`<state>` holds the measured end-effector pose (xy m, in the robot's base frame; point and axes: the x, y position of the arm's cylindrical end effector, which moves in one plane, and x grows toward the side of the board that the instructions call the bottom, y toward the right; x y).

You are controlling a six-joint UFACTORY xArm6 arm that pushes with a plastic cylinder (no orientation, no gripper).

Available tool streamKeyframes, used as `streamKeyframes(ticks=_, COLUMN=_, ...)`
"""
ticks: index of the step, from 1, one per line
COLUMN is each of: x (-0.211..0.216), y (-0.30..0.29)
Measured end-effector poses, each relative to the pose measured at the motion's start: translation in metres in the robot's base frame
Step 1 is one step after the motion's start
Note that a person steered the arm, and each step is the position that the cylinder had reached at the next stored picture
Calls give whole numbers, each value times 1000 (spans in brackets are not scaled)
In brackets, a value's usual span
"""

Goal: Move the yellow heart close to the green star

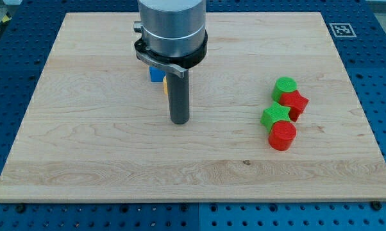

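The green star (276, 116) lies at the view's right, in a cluster with a green round block (285, 86), a red star (295, 104) and a red round block (283, 135). My tip (179, 120) rests on the board at centre, well to the left of that cluster. Only a small yellow sliver (165, 86) shows behind the rod, just left of it and above the tip; its shape is hidden. A blue block (156, 74) sits beside it, partly hidden by the arm.
The wooden board (84, 147) lies on a blue perforated table. The arm's grey body (172, 29) covers the board's top centre. A marker tag (341, 29) sits past the top right corner.
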<state>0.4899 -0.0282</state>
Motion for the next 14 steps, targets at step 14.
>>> streamKeyframes(ticks=14, x=-101, y=5)
